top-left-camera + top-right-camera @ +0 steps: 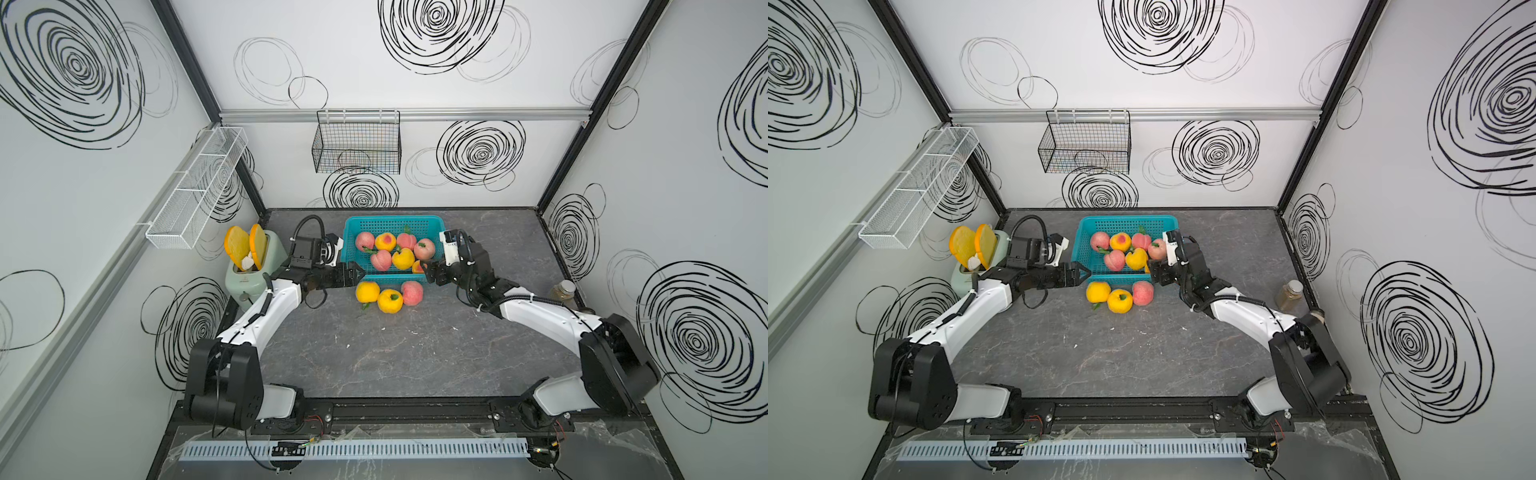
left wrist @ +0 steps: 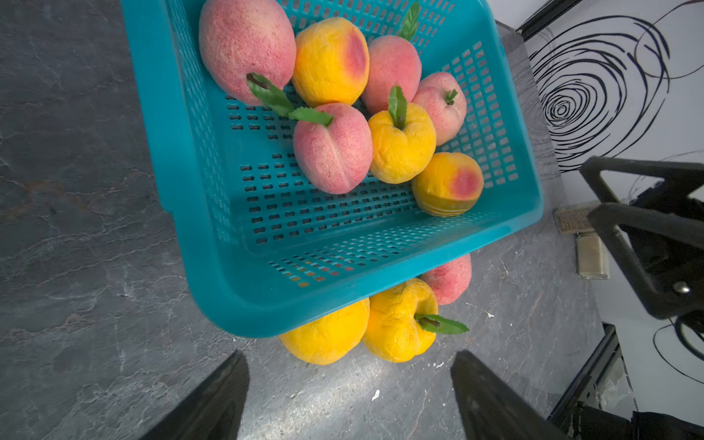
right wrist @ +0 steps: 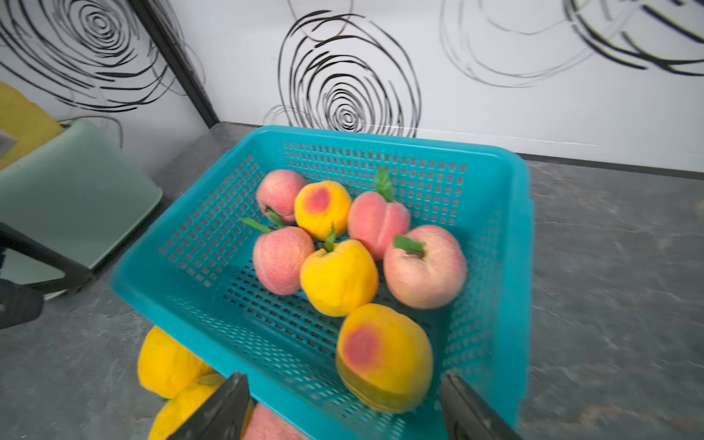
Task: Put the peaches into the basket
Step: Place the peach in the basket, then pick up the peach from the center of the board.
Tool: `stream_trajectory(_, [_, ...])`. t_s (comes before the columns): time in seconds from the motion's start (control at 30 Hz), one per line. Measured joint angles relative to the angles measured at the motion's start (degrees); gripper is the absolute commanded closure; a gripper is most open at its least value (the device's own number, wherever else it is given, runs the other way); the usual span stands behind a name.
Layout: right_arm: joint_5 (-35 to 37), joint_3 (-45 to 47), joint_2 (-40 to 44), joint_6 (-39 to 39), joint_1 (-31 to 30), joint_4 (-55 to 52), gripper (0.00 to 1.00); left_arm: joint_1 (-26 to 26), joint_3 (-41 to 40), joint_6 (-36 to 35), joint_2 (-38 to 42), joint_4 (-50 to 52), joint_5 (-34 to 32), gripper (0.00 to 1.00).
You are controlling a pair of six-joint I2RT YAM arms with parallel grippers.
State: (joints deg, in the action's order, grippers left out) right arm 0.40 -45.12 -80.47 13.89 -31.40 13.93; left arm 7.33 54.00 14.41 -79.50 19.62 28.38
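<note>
At 6 o'clock from the basket [image 1: 374, 226], three peaches [image 1: 390, 301] lay outside. Left end effector [image 1: 359, 274] and right end effector [image 1: 426, 271] were wide, empty; grabbing one seemed next.

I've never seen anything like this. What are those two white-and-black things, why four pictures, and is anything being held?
Those are two robot arms, each ending in a two-fingered hand. Two pictures look down from overhead; two come from cameras on the wrists. On the grey table stands a turquoise basket with seven toy peaches inside; three more peaches lie by its near wall. A toaster with toast slices stands on the robot's left, a jar on its right. The left hand and the right hand are open and hold nothing; the right hand hangs above a yellow peach in the basket.
</note>
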Motion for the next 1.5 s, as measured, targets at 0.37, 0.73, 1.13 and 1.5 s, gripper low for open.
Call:
stream_trajectory(0.37, [1.2, 18.4, 10.9, 5.0, 10.4, 6.6, 0.16, 2.5, 0.0, -0.2, -2.6, 1.2, -3.5, 0.13])
stream_trajectory(0.73, [1.6, 22.1, 11.0, 6.5, 11.0, 12.3, 0.16, 10.7, 0.1, 0.7, -8.0, 2.9, -9.1, 0.12])
stream_trajectory(1.13, [1.0, 22.8, 11.0, 7.5, 11.0, 14.6, 0.15, 14.6, 0.1, 4.7, -11.0, -0.7, -17.7, 0.1])
stream_trajectory(1.5, [0.5, 22.8, 11.0, 7.6, 11.0, 14.8, 0.15, 15.1, 0.1, 6.0, -12.1, -3.0, -21.0, 0.11])
